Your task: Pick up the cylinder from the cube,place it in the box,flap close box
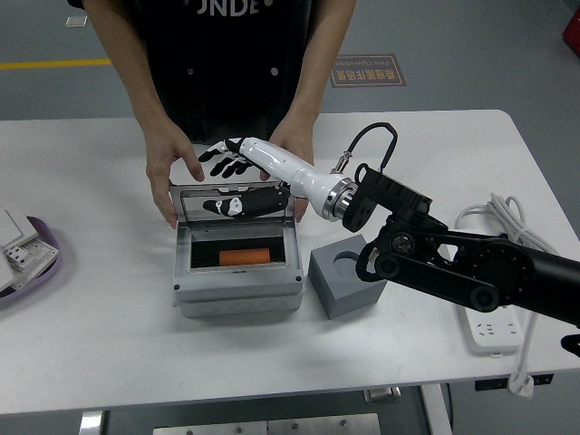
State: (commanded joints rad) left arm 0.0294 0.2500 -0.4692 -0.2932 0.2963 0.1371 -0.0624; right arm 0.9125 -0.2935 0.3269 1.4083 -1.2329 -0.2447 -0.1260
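Right hand (237,172): fingers spread, holding nothing, reaching over the raised lid (231,203) at the far rim of the box (237,297). Cylinder (246,258): orange, lying on its side inside the box. Cube (344,281): grey, round socket vacant, just right of the box on the bench (100,335). Person's hands (172,172): one at each far corner of the box, steadying it. Step judged in hand: flapping the lid shut. Advice: hook fingertips behind the lid's top edge, draw it toward the near side and down evenly, keeping clear of the person's fingers.
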